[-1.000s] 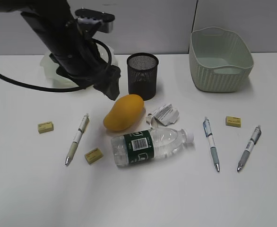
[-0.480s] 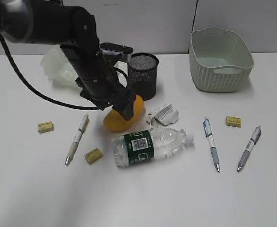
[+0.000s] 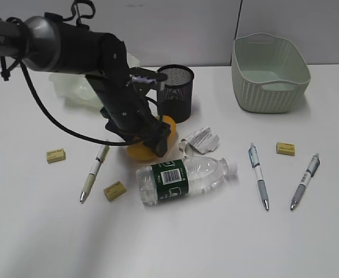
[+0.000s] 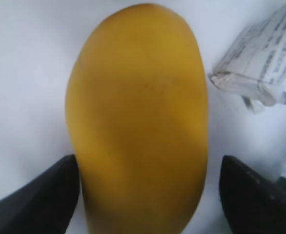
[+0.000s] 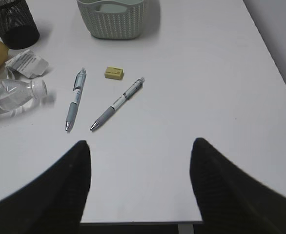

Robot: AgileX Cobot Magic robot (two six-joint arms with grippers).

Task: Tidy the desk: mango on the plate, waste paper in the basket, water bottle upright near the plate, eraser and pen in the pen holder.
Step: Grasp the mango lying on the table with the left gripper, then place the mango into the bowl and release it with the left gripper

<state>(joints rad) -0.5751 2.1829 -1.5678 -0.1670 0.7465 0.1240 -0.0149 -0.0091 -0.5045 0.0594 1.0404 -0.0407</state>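
Note:
The yellow-orange mango (image 3: 137, 152) (image 4: 138, 112) lies on the white desk (image 3: 175, 243), in front of the black mesh pen holder (image 3: 175, 92). My left gripper (image 3: 158, 139) (image 4: 148, 161) is open, one finger on each side of the mango. The crumpled waste paper (image 3: 200, 139) (image 4: 260, 63) sits just right of it. The water bottle (image 3: 181, 178) lies on its side. The arm partly hides the plate (image 3: 71, 87). My right gripper (image 5: 140, 146) hangs open over bare desk near the front edge.
The basket (image 3: 269, 72) stands at the back right. Erasers (image 3: 55, 155) (image 3: 115, 190) (image 3: 285, 149) and pens (image 3: 94, 169) (image 3: 258, 175) (image 3: 305, 180) lie scattered on the desk. The desk's front edge (image 5: 143, 222) is just under my right gripper.
My left arm has swung from the plate area to the right and come down, so its open jaws now straddle the mango. Nothing else has moved.

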